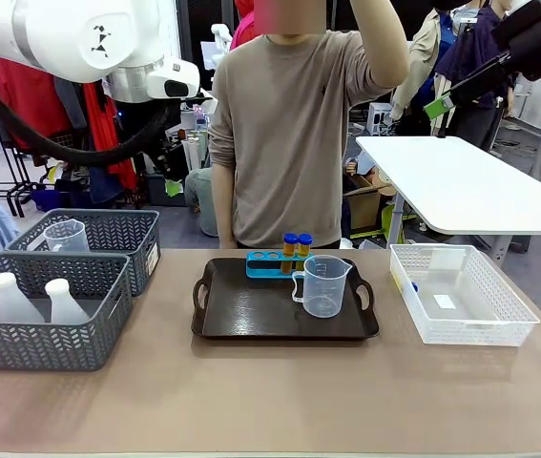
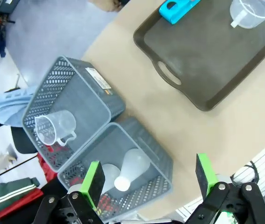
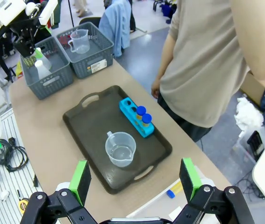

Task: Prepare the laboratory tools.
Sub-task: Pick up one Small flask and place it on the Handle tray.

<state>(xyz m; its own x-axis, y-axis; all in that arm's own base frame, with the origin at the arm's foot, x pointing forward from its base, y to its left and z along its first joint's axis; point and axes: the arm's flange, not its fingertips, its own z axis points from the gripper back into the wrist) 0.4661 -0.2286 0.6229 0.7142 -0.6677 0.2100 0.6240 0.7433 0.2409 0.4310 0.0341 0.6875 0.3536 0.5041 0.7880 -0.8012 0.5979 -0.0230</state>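
Measuring beaker (image 1: 322, 284), blue rack (image 1: 268, 260) and two blue-capped tubes (image 1: 298, 244) already stood on the dark tray (image 1: 241, 320) at the middle of the table. The tubes sat in the rack's holes at the end nearest the beaker, and the other two holes were empty. The beaker looked empty.

Left of the tray, the nearer grey basket (image 1: 46, 343) held two white conical flasks (image 1: 10, 296), upright and side by side. The farther grey basket (image 1: 117, 229), touching it, held a second clear beaker (image 1: 66, 235). On the right, the white basket (image 1: 461, 320) held what looked like one more blue-capped tube (image 3: 172, 192), lying flat near its tray-side wall.

By my reading the set was partly laid out, with a flask the likely next item. The left gripper (image 2: 148, 172) hung well above the flask basket, its fingers spread wide and holding nothing. It would need to descend straight between the basket walls and close on one flask without knocking its neighbour. The right gripper (image 3: 134, 177) was high off to the right of the tray, fingers likewise apart and empty. A person stood at the far edge, one arm raised.
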